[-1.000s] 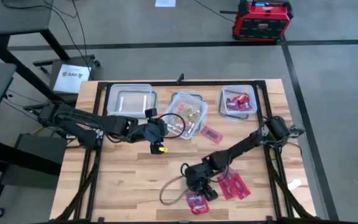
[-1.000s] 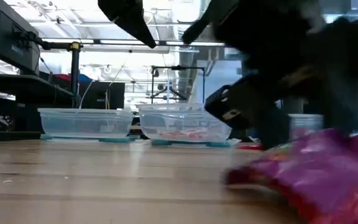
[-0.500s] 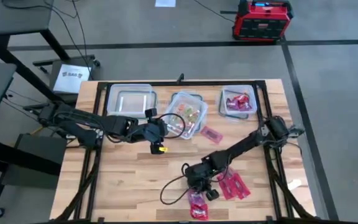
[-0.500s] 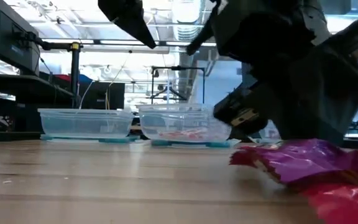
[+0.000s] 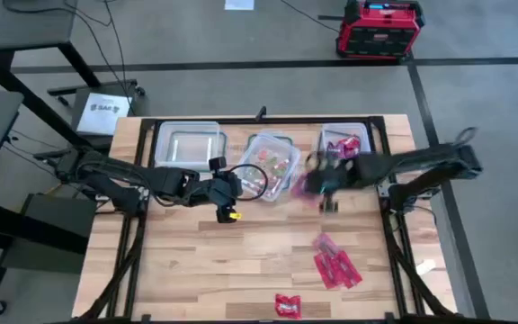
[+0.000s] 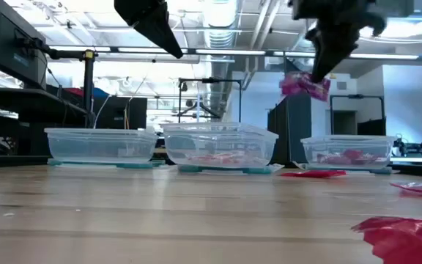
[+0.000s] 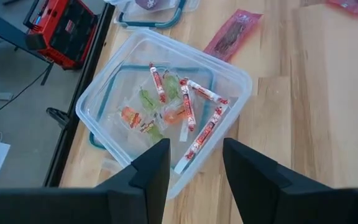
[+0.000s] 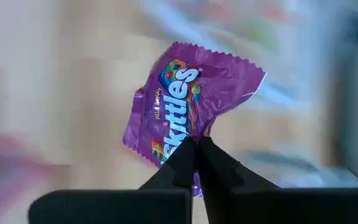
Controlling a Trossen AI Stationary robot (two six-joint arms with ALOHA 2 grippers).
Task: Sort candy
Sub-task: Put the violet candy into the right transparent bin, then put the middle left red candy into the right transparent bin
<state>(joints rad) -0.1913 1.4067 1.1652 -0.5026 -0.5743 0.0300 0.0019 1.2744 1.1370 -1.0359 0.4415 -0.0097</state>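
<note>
Right hand (image 8: 194, 152) pinches a purple candy packet (image 8: 185, 99) in the air.
It hangs above the bench (image 5: 196, 261) toward the far edge, between the middle container (image 5: 272, 162) and the far-right one (image 5: 344, 144); left hand (image 7: 191, 165) hovers slightly parted over the middle container.

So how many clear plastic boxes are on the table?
3, in a row along the far edge: the left box, the middle box and the right box.
</note>
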